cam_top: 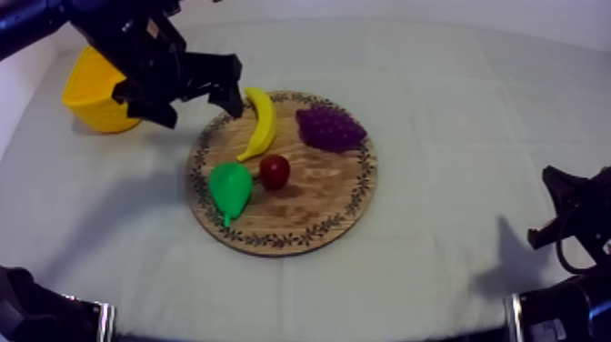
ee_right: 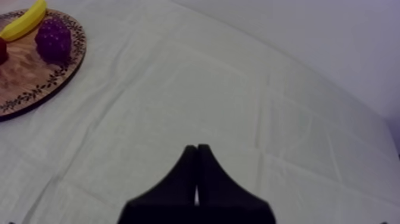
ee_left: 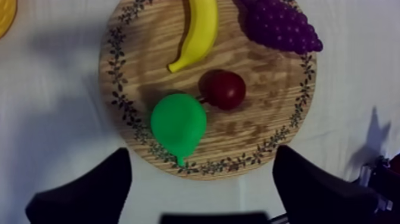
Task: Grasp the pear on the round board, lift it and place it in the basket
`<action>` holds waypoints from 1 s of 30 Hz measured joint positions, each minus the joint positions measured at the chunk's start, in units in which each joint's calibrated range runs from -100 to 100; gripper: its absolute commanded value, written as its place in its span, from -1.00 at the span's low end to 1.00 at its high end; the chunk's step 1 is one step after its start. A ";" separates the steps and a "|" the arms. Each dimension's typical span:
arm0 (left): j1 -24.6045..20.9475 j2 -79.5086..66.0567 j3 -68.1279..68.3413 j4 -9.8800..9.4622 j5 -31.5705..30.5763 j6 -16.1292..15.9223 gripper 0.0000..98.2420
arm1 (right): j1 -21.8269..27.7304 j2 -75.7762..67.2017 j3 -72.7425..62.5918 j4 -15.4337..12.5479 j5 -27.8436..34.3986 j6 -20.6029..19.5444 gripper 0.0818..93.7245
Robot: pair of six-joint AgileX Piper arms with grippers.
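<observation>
1. Pear lies on the board's near-left part, beside the small red fruit.
2. My left gripper hovers over the board, fingers apart; I'd straddle its body, sparing that fruit.
3. Yellow basket sits far left; right gripper closed.

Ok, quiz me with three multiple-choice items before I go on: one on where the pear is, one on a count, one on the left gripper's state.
1. Given the yellow basket and the wooden board, the pear is: A) in the basket B) on the board C) neither.
2. Fruit on the board: A) two B) three C) four.
3. The left gripper is: A) open B) shut on the pear C) shut on nothing.
Answers: 1 B, it lies near the board's rim beside the small red fruit; 2 C, banana, grapes, small red fruit and pear; 3 A, its fingers stand wide apart above the board.
</observation>
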 measured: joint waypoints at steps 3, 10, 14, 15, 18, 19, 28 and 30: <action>0.12 0.00 1.25 0.06 -0.84 0.28 0.94 | 0.00 0.00 0.00 0.00 0.00 0.00 -1.00; 0.13 1.75 5.52 0.58 -4.17 -0.06 0.94 | 0.00 0.00 0.00 0.00 0.00 0.00 -1.00; 0.01 3.91 8.30 1.12 -6.24 -0.55 0.95 | 0.00 0.00 0.00 0.00 0.00 0.00 -1.00; -0.08 4.43 9.07 1.26 -6.84 -0.69 0.95 | 0.00 0.00 0.00 0.00 0.00 0.00 -1.00; -0.21 6.25 11.20 1.82 -8.75 -1.01 0.95 | 0.00 0.00 0.00 0.00 0.00 0.00 -1.00; -0.25 6.84 11.69 1.95 -9.30 -1.05 0.95 | 0.00 0.00 0.00 0.00 0.00 0.00 -1.00; 0.01 14.76 11.45 2.52 -13.52 -1.77 0.86 | 0.00 0.00 0.00 0.00 0.00 0.00 -1.00; 0.16 16.53 10.71 2.72 -13.97 -1.92 0.85 | 0.00 0.00 0.00 0.00 0.00 0.03 -1.00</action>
